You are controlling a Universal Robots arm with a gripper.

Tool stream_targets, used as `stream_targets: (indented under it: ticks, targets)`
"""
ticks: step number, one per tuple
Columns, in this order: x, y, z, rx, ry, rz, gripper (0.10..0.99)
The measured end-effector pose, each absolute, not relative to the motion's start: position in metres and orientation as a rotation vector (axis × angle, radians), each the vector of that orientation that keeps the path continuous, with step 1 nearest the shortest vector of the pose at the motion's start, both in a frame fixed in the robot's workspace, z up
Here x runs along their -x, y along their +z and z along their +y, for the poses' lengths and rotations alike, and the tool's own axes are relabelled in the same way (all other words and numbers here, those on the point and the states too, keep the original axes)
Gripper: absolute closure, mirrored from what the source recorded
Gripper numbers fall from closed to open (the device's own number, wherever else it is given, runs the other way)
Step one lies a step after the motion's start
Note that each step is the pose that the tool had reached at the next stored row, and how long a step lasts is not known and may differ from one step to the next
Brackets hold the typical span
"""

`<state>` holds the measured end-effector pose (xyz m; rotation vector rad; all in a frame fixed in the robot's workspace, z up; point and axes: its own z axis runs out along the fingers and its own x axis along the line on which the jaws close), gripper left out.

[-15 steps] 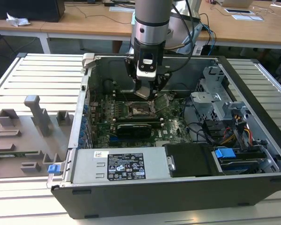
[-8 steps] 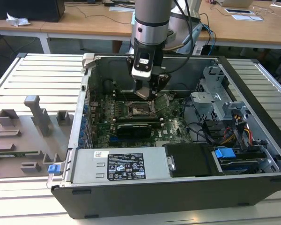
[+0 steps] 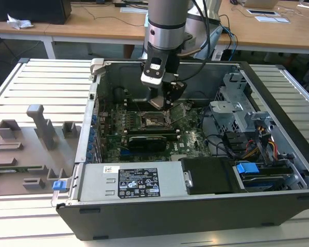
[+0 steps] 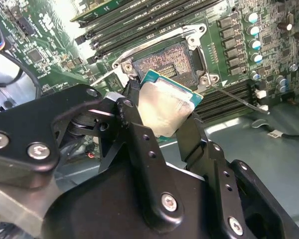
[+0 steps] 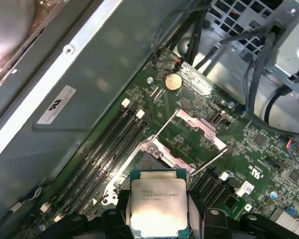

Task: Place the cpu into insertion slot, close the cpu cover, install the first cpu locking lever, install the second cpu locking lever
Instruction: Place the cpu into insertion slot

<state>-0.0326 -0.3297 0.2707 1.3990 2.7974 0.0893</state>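
In the exterior view, the single arm reaches down into the open computer case (image 3: 170, 218), which sits on the slatted table (image 3: 41, 77). Its end effector (image 3: 167, 103) hangs just above the socket (image 3: 155, 121) on the green board. What it carries cannot be made out from there.

Both wrist views show this. The two black fingers (image 4: 134, 117) are closed against opposite edges of the one chip (image 4: 167, 104), silvery side up. In the second wrist view the chip is tilted. It sits just over the near edge of the socket (image 4: 169, 62), whose pale contact grid lies bare, so the chip is not seated.

The first wrist view alone shows the cover (image 5: 202, 127) swung up and open beyond the chip (image 5: 157, 206), with two thin levers (image 5: 162, 128) raised beside it. The second wrist view shows one lever (image 4: 239, 99).
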Motion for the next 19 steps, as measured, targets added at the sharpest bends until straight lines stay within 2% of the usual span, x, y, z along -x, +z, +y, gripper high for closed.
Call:
stream_targets:
  ticks: [19]
  targets:
    - [0.0326,0.2698,-0.3297,-1.758,0.061,2.57,0.545]
